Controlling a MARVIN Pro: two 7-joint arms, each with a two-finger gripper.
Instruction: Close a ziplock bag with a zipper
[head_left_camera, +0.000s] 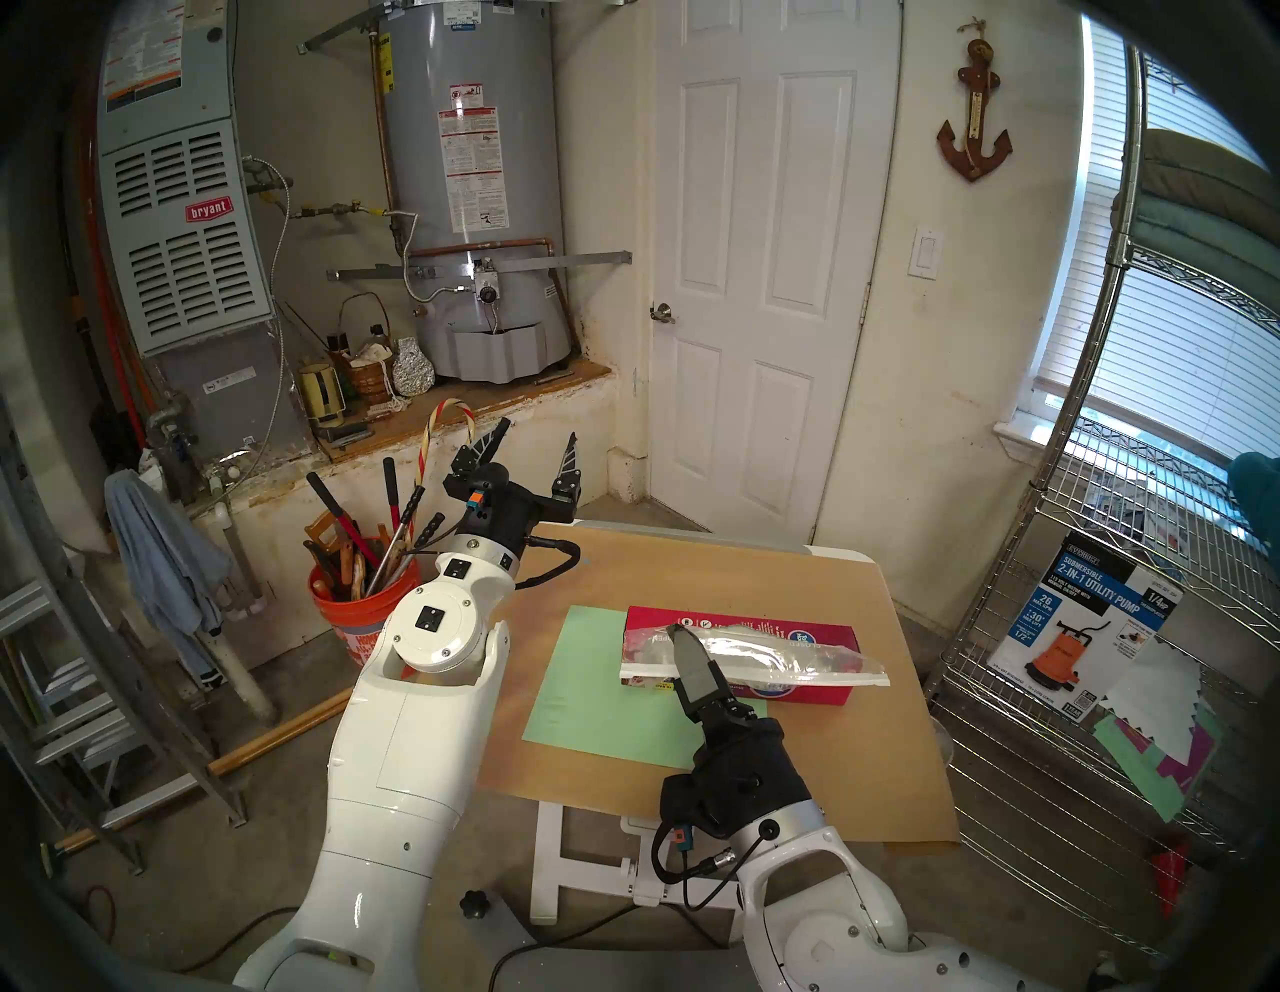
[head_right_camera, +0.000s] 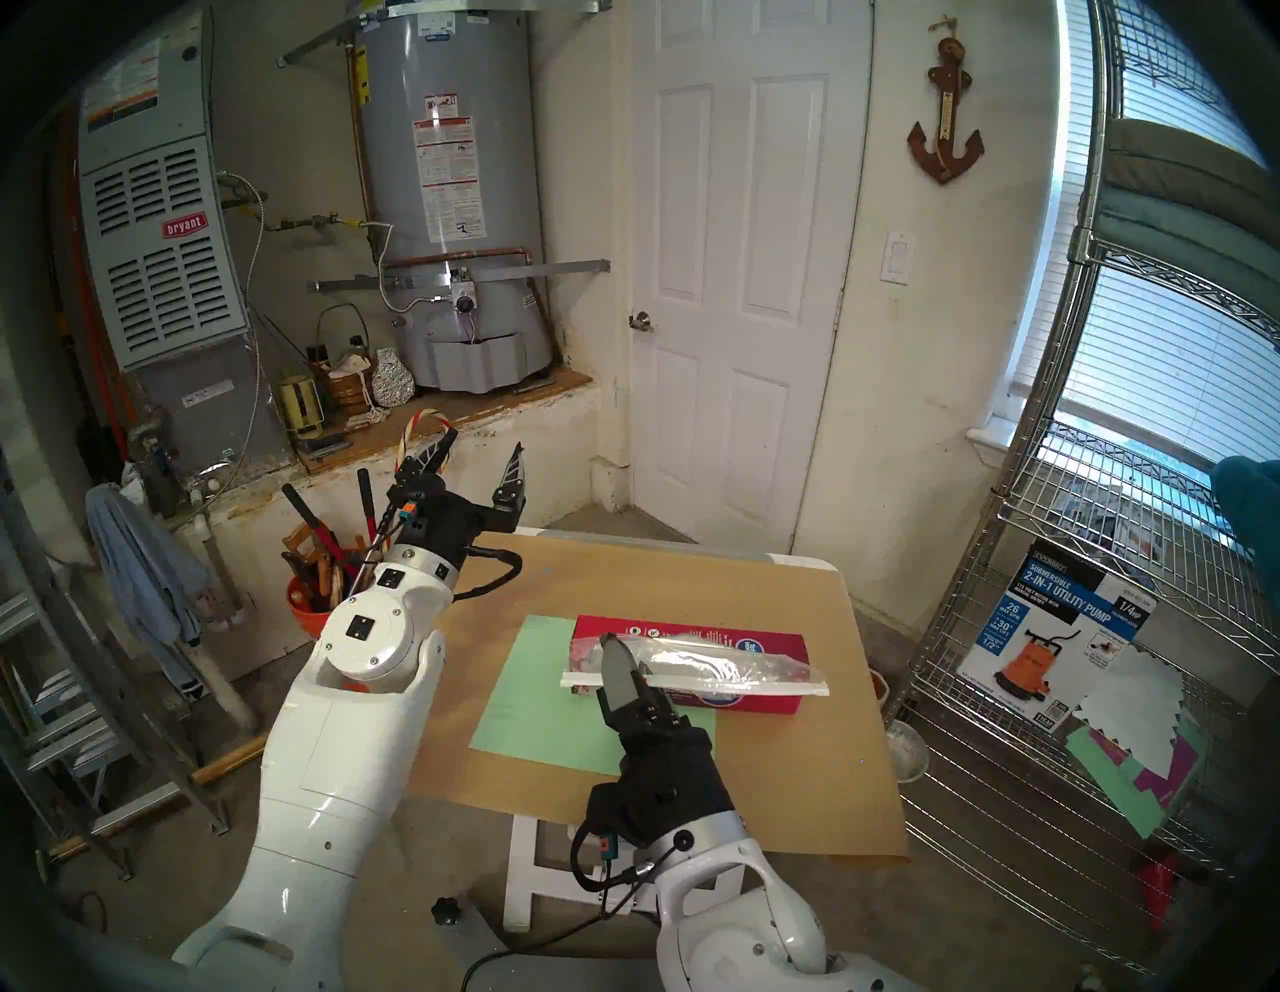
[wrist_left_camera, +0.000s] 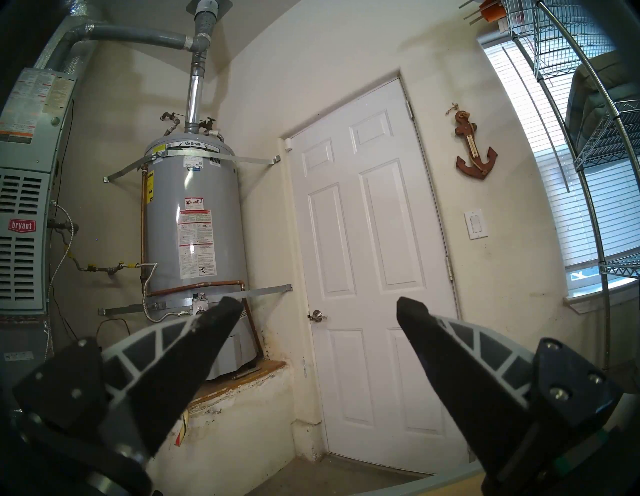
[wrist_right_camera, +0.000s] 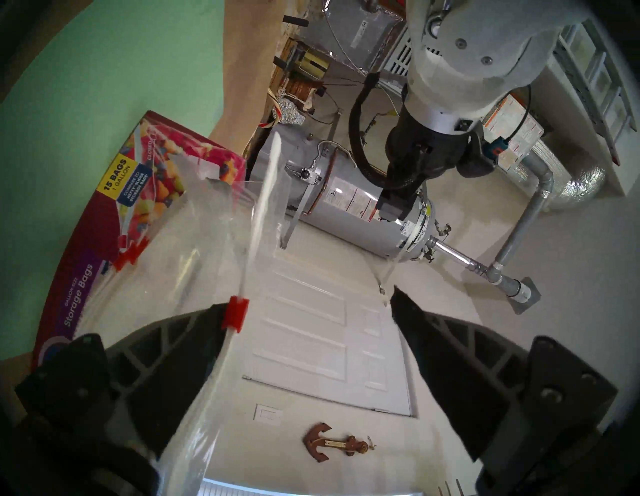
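Right wrist view shows my right gripper (wrist_right_camera: 304, 308) spread wide around the zipper (wrist_right_camera: 258, 214), ziplock bag (head_left_camera: 755, 654) draped on the red box (head_left_camera: 817, 689); I risk the red slider (wrist_right_camera: 235, 313) slipping aside when closing.

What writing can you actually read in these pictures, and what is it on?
"bryant": furnace.
"A.O.Smith": water heater; its warning labels are too small.
"15 BAGS 1 GALLON", "Storage Bags": red cardboard box.
"SUBMERSIBLE 2-IN-1 UTILITY PUMP", "1/4 HP": pump box.
Ziplock bag: no readable print.
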